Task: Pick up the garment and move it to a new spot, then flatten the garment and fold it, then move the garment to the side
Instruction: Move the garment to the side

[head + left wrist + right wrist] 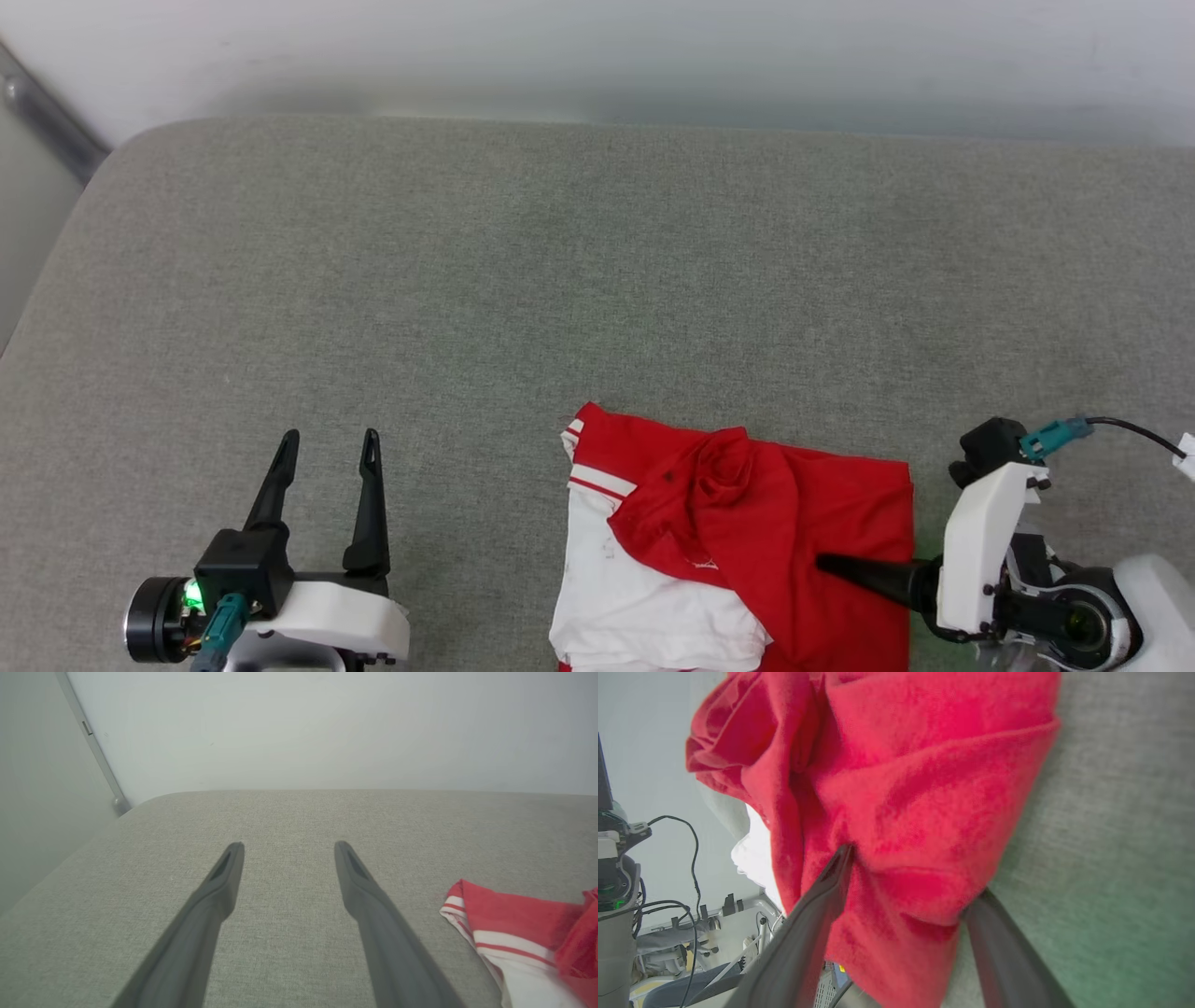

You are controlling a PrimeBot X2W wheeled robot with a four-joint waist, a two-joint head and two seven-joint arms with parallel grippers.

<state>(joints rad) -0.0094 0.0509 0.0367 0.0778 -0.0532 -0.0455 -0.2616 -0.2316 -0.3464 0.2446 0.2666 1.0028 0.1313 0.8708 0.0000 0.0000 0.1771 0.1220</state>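
The garment (766, 523) lies crumpled at the front edge of the grey padded surface, plain red on top, with a white sleeve and its red-white stripe trim on its left. My right gripper (826, 563) reaches into it sideways from the right. In the right wrist view the garment (924, 788) bulges between the wide-apart fingers of the right gripper (915, 872), one tip on the cloth and the other under its edge. My left gripper (331, 437) stands open at the lower left, well clear of the garment. The left wrist view has the left gripper (288, 845) over bare cushion and the garment's striped sleeve (509, 914) at right.
The grey padded surface (467, 280) stretches back to a pale wall (597, 56), and its rounded left corner (103, 159) drops off beside a metal rail. Cables and equipment (654, 896) lie off the near edge, below the garment.
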